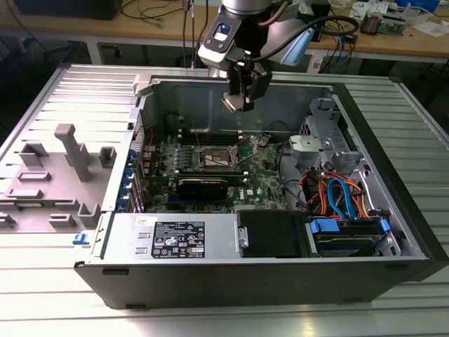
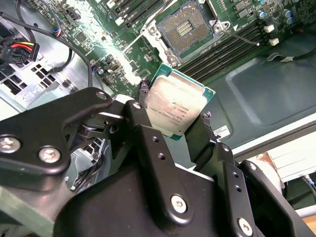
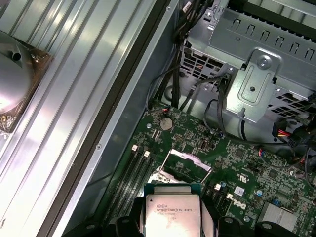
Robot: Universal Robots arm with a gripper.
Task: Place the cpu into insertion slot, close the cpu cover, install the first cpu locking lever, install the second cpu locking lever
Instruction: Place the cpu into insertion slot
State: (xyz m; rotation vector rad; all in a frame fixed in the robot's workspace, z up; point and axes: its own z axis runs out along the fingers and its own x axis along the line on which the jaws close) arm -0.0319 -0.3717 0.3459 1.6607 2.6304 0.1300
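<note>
Gripper [image 1: 240,104] is seen clamped on the small flat square silver-grey cpu [image 2: 177,106], held in the air over the green motherboard [image 3: 256,168], well apart from the bare square dark insertion slot [image 2: 190,27]; placing step judged in hand, careful squaring to that slot being called for.

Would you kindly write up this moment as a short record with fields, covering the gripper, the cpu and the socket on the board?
Held item: cpu, metal top showing in both wrist views
Gripper: gripper above the open computer case, fingers shut on the chip's opposite edges
Height: chip held clear above the motherboard, touching nothing else
Insertion slot: insertion slot empty, contact field exposed
Cover: cpu cover lifted, not closed
Progress: chip not yet seated
</note>
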